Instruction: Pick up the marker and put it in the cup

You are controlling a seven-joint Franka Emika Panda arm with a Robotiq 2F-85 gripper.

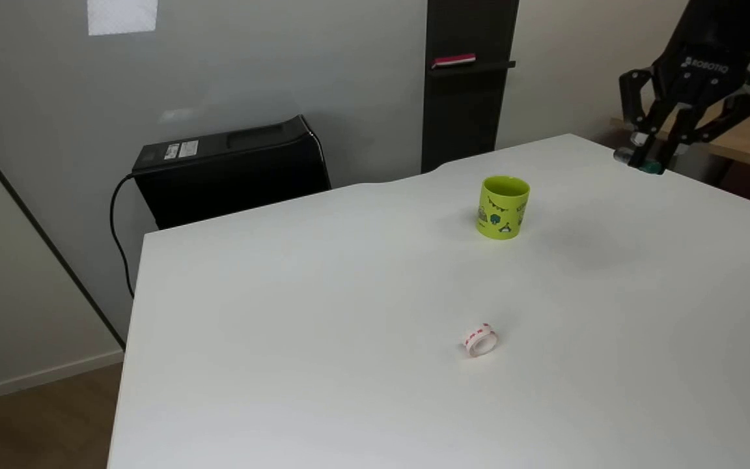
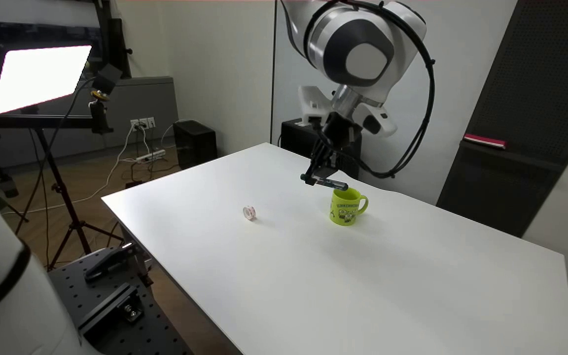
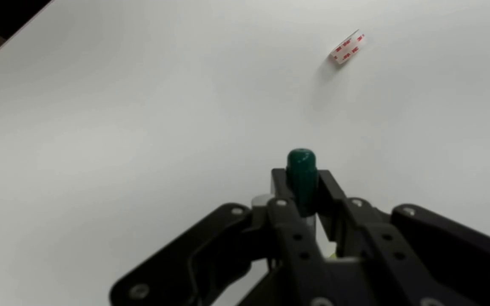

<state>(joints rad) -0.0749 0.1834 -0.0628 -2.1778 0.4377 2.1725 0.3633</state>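
The yellow-green cup (image 1: 502, 215) stands upright on the white table. It shows with its handle in an exterior view (image 2: 345, 208), and only a sliver peeks between the gripper parts in the wrist view (image 3: 333, 256). My gripper (image 1: 648, 153) is shut on the marker, well above the table. The dark green marker (image 3: 302, 180) lies across the fingertips, with its green end toward the wrist camera. In an exterior view the marker (image 2: 332, 184) is tilted slightly and its end appears just over the cup's rim; in an exterior view the gripper is apart from the cup.
A small white tape roll with red print (image 1: 481, 341) lies on the white table (image 1: 284, 326), also in the wrist view (image 3: 347, 47). A black box-like device (image 1: 232, 169) stands behind the table's back edge. A black cable loops beside the arm (image 2: 429, 98).
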